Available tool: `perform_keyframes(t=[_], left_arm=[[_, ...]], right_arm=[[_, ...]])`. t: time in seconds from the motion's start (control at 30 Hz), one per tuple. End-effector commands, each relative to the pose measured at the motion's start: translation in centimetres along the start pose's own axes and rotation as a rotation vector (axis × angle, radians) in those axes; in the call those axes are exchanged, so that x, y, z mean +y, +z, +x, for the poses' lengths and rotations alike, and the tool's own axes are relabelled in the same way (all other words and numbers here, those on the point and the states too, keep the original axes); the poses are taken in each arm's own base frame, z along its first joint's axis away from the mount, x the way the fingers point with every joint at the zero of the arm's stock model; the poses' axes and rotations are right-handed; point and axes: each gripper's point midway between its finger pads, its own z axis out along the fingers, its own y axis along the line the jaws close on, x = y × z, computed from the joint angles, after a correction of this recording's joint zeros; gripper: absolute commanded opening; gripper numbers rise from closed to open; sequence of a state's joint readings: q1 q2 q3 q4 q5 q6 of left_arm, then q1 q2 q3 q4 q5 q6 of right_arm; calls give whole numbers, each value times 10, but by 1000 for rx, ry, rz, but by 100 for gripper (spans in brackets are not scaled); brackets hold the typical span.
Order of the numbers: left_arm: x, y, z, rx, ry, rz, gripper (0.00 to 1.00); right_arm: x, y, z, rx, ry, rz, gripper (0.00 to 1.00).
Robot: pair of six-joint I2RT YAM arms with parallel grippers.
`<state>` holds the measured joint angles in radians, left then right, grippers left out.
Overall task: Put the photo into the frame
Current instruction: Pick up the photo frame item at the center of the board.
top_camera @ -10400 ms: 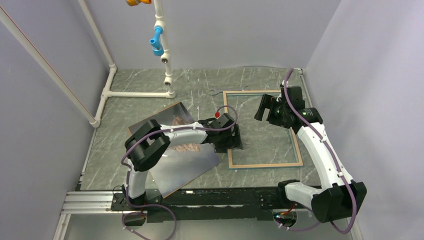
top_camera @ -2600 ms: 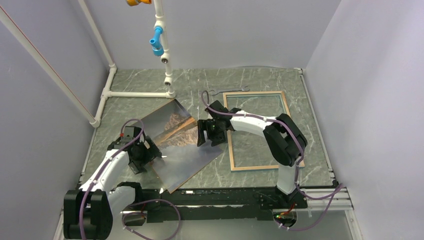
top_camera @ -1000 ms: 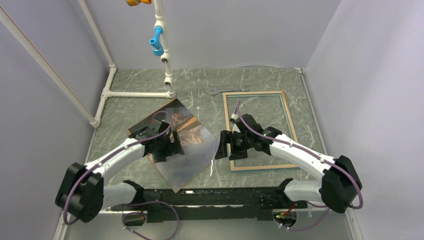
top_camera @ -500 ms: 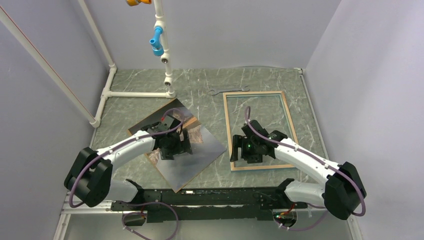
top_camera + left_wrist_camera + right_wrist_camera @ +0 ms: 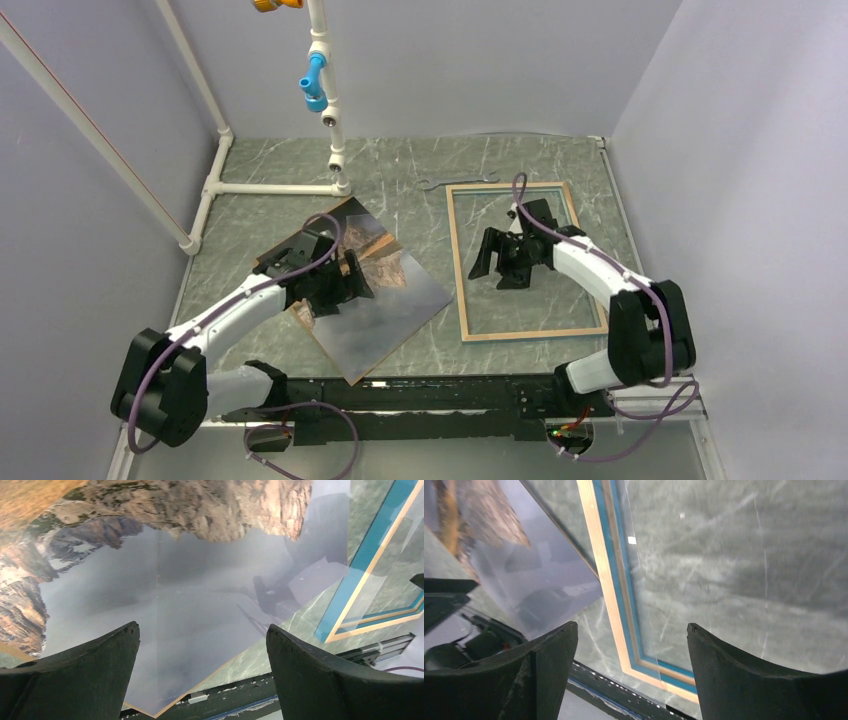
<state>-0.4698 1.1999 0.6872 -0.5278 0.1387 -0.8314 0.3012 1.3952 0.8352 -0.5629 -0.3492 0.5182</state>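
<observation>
The large rectangular print of a rocky mountain over a lake (image 5: 392, 305) lies picture side up on the left half of the grey-green marbled counter (image 5: 290, 165), turned at a slant. A thin tan line along its near border might be a board underneath, though I can't say for sure. The left gripper (image 5: 350, 283) hangs just over the print's middle. In the left wrist view this gripper (image 5: 202, 630) has its jaws spread wide, and the grey part of the print (image 5: 200, 590), its tan edge, some counter and the dark rail show between them.

The thin rectangular picture frame (image 5: 530, 333) lies flat on the right half, pale wood side up, just beside the print and not touching it. Blue shows along its inner edge (image 5: 606, 580). The right gripper (image 5: 492, 262) hovers over the frame's open middle, also spread wide and holding nothing (image 5: 631, 627). A small metal spanner (image 5: 455, 181) lies just beyond the frame's far left corner.
</observation>
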Motion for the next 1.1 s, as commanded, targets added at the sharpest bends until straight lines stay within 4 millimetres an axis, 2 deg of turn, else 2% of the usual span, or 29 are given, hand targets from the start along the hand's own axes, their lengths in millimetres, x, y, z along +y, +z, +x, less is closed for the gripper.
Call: perform_keyframes(t=[0.0,0.27,0.37,0.5,0.77,0.9,1.07], left_arm=[[-4,-3,-5,-13,-22,117,99],[5,5,-4,2,-25,138,99],[4,11,-4,15,-23,151,99],[3,17,-2,31,-22,163,98],[3,24,2,45,-22,177,98],[4,26,3,51,-21,176,97],[4,25,2,47,-17,174,97]], right_arm=[[32,2,-33,-6,-35,-221,81],[41,41,-47,107,10,-313,77],[52,46,-46,137,12,-376,74],[65,40,-44,145,-13,-427,70],[94,14,-37,144,-48,-552,60],[99,16,-30,160,-47,-576,58],[97,24,-24,181,-22,-573,49]])
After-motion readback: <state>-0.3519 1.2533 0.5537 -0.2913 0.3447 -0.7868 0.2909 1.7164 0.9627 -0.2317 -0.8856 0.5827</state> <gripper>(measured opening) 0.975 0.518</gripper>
